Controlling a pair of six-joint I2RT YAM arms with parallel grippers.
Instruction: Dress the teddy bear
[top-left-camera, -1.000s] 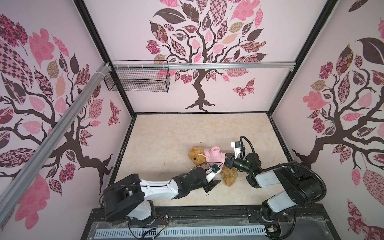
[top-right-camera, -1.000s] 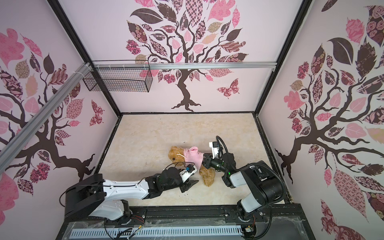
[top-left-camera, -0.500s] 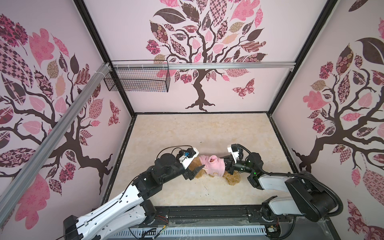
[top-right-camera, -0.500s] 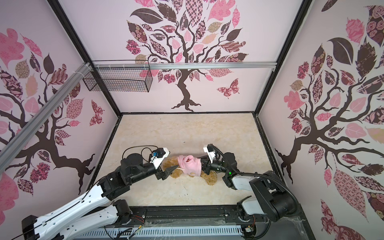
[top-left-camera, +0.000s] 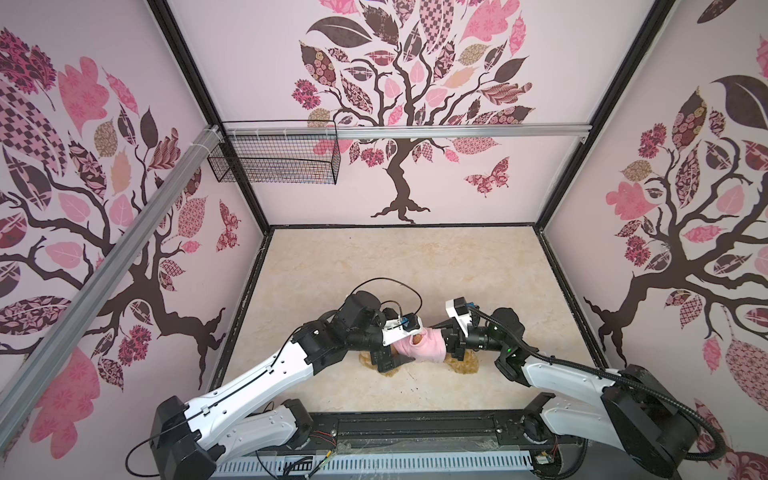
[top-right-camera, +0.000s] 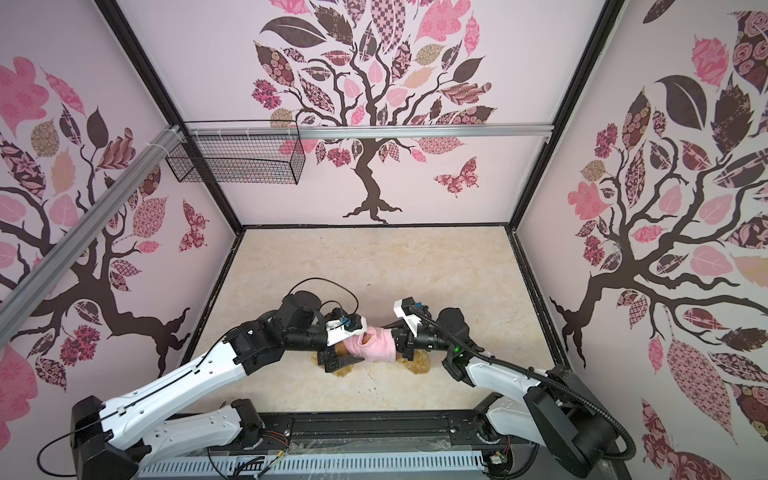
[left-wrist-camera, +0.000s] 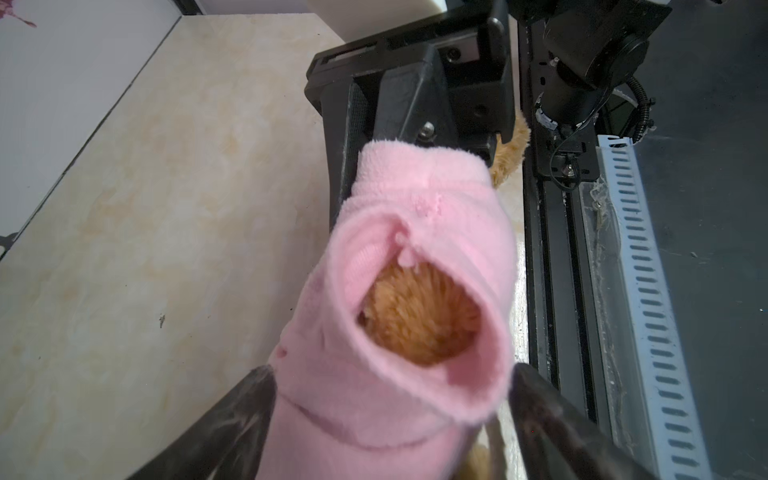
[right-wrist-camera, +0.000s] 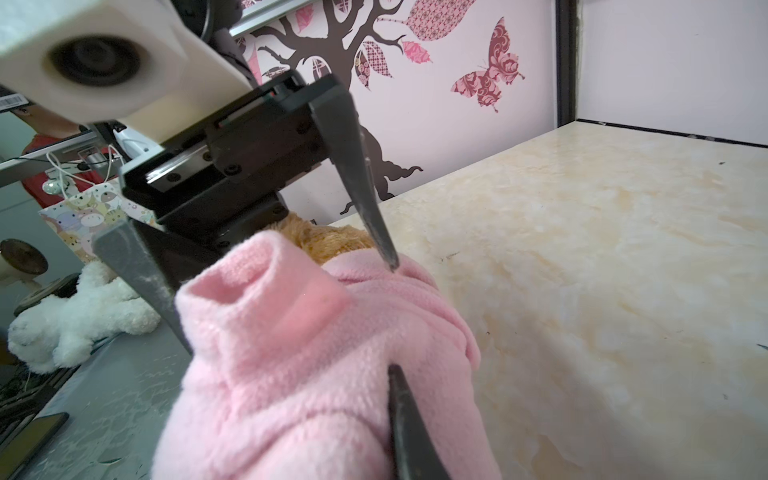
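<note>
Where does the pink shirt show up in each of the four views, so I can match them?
Top view: pink shirt, lower centre.
Top view: pink shirt, lower centre.
Left wrist: pink shirt fills centre to bottom.
Right wrist: pink shirt fills the lower left.
Shared landmark: the teddy bear, its golden fur showing at the shirt's openings.

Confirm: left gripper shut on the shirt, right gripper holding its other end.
Wrong: the left gripper is open, jaws spread either side of the shirt, in the right wrist view. The right gripper does hold the other end.
</note>
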